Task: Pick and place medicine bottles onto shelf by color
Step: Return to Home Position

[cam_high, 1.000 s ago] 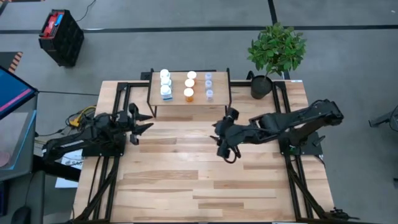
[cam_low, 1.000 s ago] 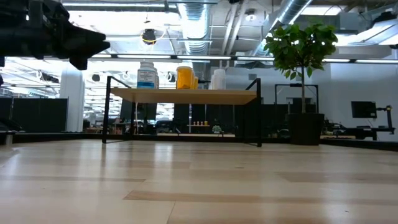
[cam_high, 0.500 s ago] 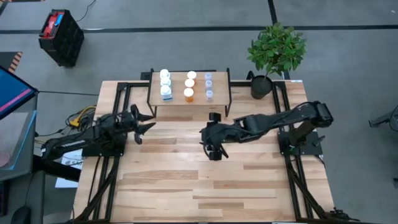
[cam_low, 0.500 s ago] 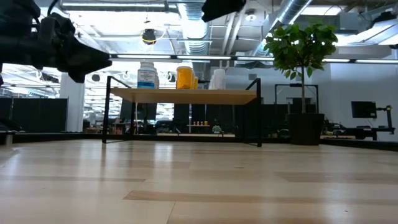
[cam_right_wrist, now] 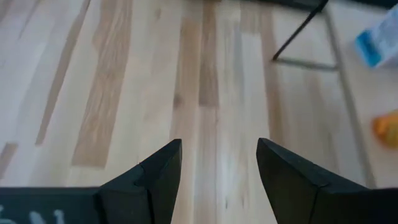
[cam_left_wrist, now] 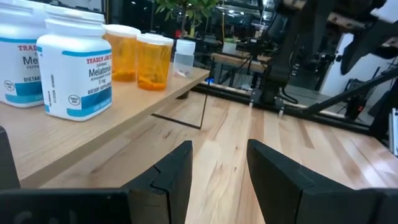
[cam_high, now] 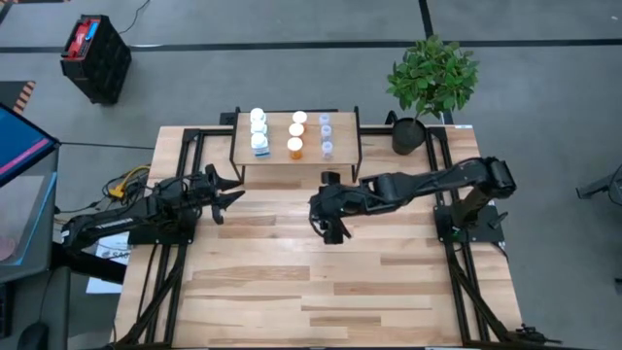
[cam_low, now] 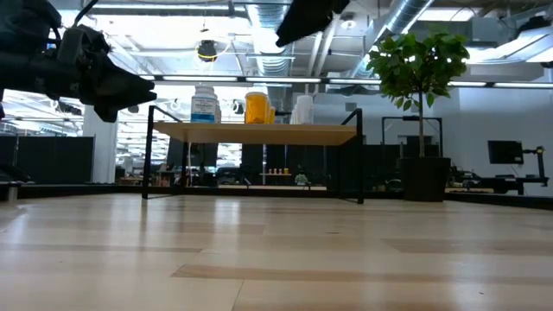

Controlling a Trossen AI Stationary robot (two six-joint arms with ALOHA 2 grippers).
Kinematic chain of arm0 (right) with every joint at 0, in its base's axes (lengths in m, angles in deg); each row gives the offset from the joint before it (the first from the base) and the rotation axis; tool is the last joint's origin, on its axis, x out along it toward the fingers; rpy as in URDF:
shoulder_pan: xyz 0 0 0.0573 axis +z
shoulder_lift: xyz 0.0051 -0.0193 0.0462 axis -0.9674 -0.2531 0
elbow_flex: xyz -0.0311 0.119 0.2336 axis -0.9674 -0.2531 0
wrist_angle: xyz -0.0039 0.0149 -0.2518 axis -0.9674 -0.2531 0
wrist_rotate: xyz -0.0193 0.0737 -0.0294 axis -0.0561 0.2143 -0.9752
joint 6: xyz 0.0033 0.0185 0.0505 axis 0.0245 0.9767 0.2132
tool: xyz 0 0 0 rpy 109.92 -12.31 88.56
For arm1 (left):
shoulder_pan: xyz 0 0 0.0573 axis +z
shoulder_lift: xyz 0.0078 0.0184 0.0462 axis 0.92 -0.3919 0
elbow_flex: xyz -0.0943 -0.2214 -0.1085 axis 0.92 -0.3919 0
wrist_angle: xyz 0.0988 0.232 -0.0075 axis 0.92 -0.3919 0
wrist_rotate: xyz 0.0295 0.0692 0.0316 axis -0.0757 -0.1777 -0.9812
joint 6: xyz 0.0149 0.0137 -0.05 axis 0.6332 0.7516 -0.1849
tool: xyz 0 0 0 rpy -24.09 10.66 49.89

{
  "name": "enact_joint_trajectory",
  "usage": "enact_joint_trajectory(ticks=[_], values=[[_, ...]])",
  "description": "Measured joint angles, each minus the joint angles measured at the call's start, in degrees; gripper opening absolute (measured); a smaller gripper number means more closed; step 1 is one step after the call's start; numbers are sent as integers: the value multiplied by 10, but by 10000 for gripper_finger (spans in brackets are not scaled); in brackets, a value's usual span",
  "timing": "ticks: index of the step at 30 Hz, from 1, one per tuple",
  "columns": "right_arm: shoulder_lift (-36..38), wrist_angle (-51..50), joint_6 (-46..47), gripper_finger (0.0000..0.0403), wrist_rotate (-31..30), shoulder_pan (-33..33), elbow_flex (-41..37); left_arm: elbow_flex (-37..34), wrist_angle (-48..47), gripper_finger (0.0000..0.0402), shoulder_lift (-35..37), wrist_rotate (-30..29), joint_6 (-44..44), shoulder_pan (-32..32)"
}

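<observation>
Reads as a robotics lab in an open industrial hall: exposed silver ducts [cam_low: 270,34] overhead, grey floor [cam_high: 243,78] marked with dark lines, a black crate [cam_high: 95,58] set down there, a monitor [cam_high: 19,146] off the left edge of the slatted wooden table [cam_high: 292,282], a screen [cam_low: 505,152] on far benches.

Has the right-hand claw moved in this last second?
Yes. In the high view the right gripper slid away from the plant, along the front of the shelf toward its middle.

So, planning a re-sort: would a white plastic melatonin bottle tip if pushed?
Probably slides rather than tips: the white plastic melatonin bottle looks squat, wide-based. Its glossy label may be slippery. On its side, it would likely roll.
</observation>
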Motion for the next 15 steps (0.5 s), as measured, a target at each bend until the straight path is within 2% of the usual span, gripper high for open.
enact_joint_trajectory(ticks=[5, 8, 12, 15], values=[[1, -80, -8, 230, 26, -10, -11, 0, 0, 141, 0, 0, 0, 0], [35, -104, 19, 230, 32, -14, -61, -1, 0, 141, 0, 0, -1, 0], [117, -79, 77, 230, 30, -14, -162, -1, 1, 141, 1, 0, -1, 0], [187, -2, 116, 230, 30, -7, -242, -1, -1, 141, 1, 1, -1, 0]])
